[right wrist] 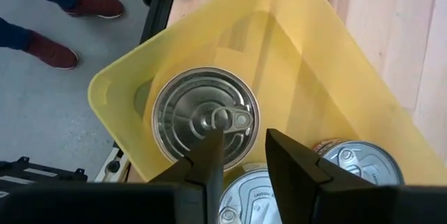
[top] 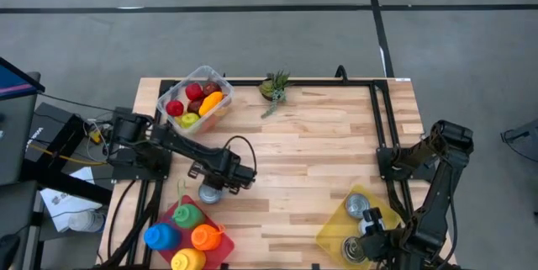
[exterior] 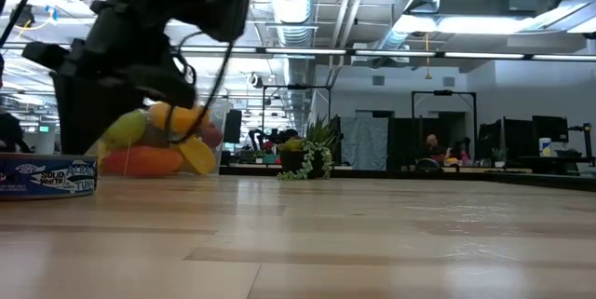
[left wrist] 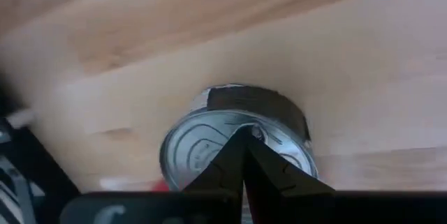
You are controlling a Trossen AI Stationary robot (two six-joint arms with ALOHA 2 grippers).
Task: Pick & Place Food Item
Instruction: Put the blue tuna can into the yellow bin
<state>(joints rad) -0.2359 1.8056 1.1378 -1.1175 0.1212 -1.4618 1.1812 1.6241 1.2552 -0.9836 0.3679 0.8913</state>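
Observation:
A flat tin can (top: pixel 210 193) with a silver lid (left wrist: pixel 209 147) stands on its base on the wooden table, beside the red tray; the low view shows its blue label (exterior: pixel 47 176). My left gripper (left wrist: pixel 244 137) is shut and points down over the can's lid (top: pixel 220 182). My right gripper (right wrist: pixel 244 155) is slightly open and hovers above a yellow bin (right wrist: pixel 126 77) at the table's near right corner (top: pixel 332 232). Three cans stand in the bin, each with a ring pull (right wrist: pixel 202 112). My left gripper's shut fingertips (left wrist: pixel 241 147) are at the ring pull near the rim of the can's lid, coming from above. I cannot tell whether they touch the lid or its ring pull. The can stands upright on the table.
A clear tub of fruit (top: pixel 195 99) sits at the far left. A red tray of coloured bottles (top: pixel 189 232) is at the near left edge. A small potted plant (top: pixel 275 89) stands at the far edge. A person's shoes (right wrist: pixel 49 49) show on the floor beyond the bin.

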